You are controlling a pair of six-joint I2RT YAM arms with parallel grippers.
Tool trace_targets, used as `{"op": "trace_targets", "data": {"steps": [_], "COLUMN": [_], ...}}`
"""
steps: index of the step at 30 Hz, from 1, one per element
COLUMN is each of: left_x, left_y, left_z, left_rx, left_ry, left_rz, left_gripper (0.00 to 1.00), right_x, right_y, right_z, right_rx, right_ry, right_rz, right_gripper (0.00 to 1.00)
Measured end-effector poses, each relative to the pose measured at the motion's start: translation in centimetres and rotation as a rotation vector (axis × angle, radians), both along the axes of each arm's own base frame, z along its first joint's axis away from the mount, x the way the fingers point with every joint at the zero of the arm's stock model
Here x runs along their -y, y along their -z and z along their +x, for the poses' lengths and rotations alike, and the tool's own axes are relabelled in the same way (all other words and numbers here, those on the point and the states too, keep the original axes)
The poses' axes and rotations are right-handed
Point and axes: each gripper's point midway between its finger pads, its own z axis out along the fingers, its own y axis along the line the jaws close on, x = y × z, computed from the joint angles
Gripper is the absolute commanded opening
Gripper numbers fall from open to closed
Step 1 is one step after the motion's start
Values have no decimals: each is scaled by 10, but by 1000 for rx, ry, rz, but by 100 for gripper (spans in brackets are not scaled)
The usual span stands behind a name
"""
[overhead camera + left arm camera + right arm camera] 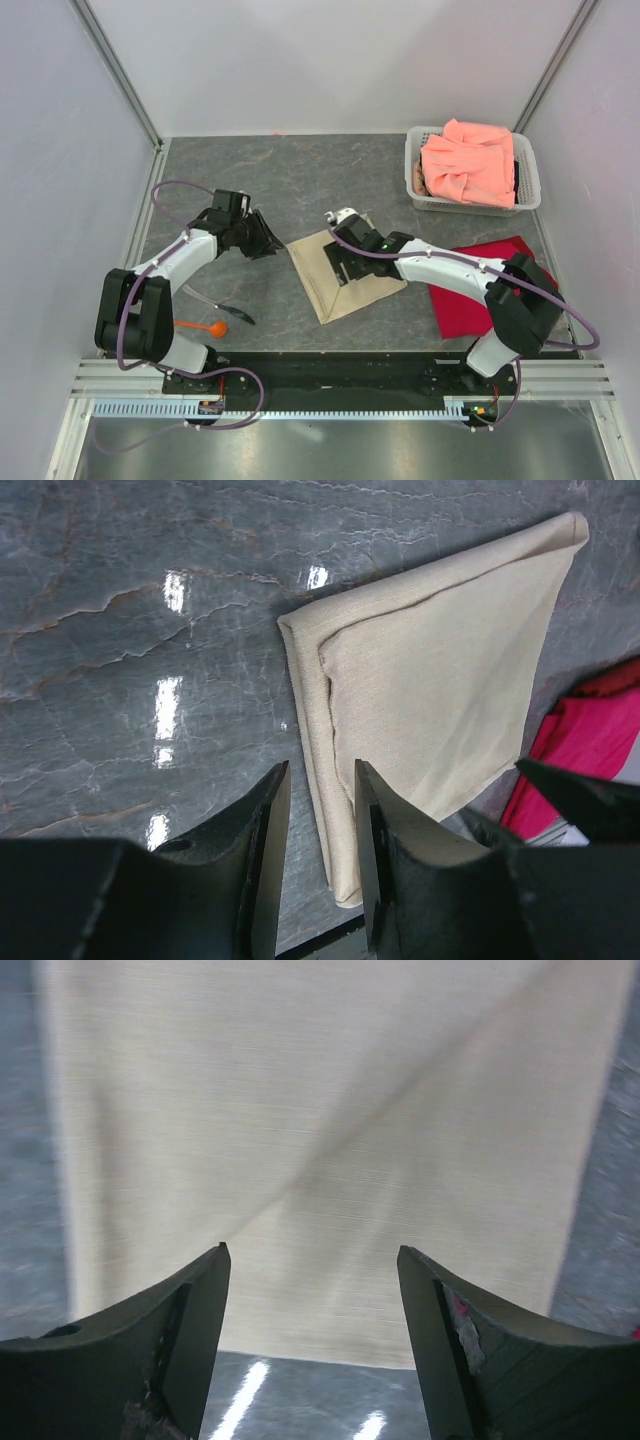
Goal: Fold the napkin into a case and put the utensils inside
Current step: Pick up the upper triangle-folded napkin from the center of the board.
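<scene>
The napkin [440,680] lies flat on the worktop [300,180], already folded over on itself, with one layer sitting on top of another and a slanted crease across it. The right claw [312,1252] hangs straight over it with its jaws spread wide and nothing between them, just tan cloth filling the space below. The left claw [320,780] sits at the napkin's side edge, jaws parted by a narrower gap and not pinching anything (from its own wrist camera the cloth's edge runs right under that gap, but from the top view the claw looks just off the cloth).

The utensils aren't in the napkin. The orange spoon [205,326] and the thin dark utensil [228,313] lie close together behind the left claw, back near that arm's base and well apart from the napkin.

A red cloth [470,300] is spread behind the right claw, under its arm. Out past the right claw, at the far right corner, a white basket [412,170] holds a bunched-up pink cloth [470,165].
</scene>
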Motion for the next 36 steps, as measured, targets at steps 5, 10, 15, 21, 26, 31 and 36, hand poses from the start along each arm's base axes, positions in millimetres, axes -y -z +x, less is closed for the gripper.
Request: {"op": "trace_targets", "data": {"steps": [5, 10, 15, 21, 26, 31, 36], "left_x": [-1, -2, -3, -6, -5, -4, -7], "left_y": [-1, -10, -2, 6, 5, 4, 8], "left_z": [-1, -1, -9, -16, -15, -15, -18], "left_rx": [-11, 9, -16, -41, -36, -39, -51], "left_ry": [-18, -23, -21, -24, -23, -18, -24], "left_rz": [-11, -25, -31, -30, -37, -48, -49], "left_gripper": [39, 38, 38, 38, 38, 38, 38], "right_x": [-61, -90, -95, -100, -104, -101, -103], "right_y": [-14, 3, 22, 26, 36, 46, 48], "right_z": [-28, -61, -78, -86, -91, -91, -89], "right_rx": [11, -35, -77, -89, -100, -97, -77], "right_ry": [-117, -185, -200, -200, -206, -196, -188], "right_rz": [46, 29, -9, -13, -33, -66, -81], "right_gripper": [63, 62, 62, 56, 50, 49, 45]}}
